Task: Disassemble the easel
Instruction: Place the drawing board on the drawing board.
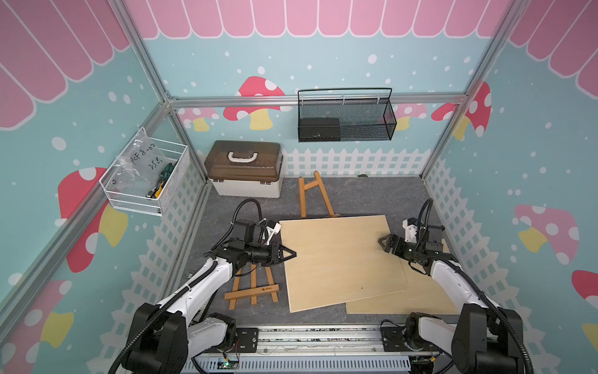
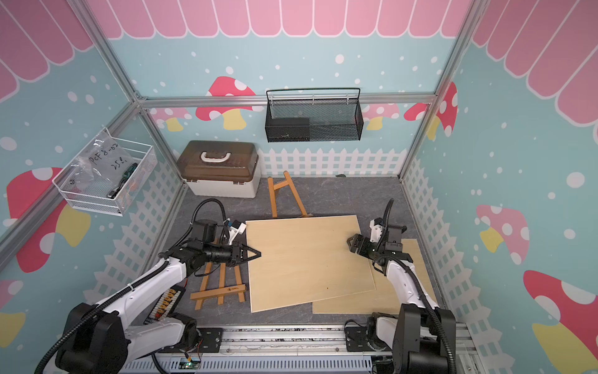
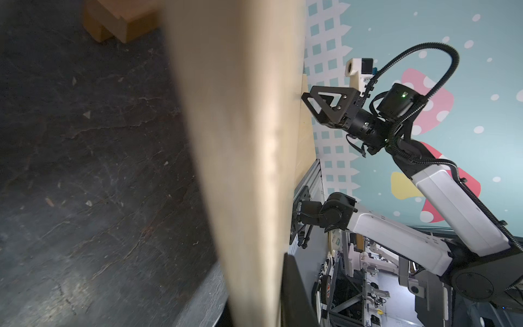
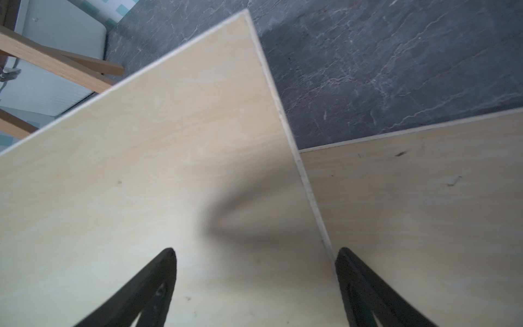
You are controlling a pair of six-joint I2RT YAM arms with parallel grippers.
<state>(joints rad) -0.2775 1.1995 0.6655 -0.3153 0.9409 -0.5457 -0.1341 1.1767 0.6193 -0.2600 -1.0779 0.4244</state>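
Left arm (image 1: 207,278), right arm (image 1: 453,281): white shells, black joints, black ribbed cable conduits. Left gripper (image 1: 294,254), right gripper (image 1: 382,243): black, triangular open frames.

Cannot see the top of the near easel (image 1: 252,291), covered by the left arm (image 1: 210,275). Blurry up close: top board (image 3: 240,141).

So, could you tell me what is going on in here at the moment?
The left gripper is shut on the left edge of a large pale plywood board, which lies partly over a second plywood board. The right gripper hangs open above the top board's opposite edge, holding nothing. A small brown wooden easel sits beneath the left arm, another easel behind the boards.
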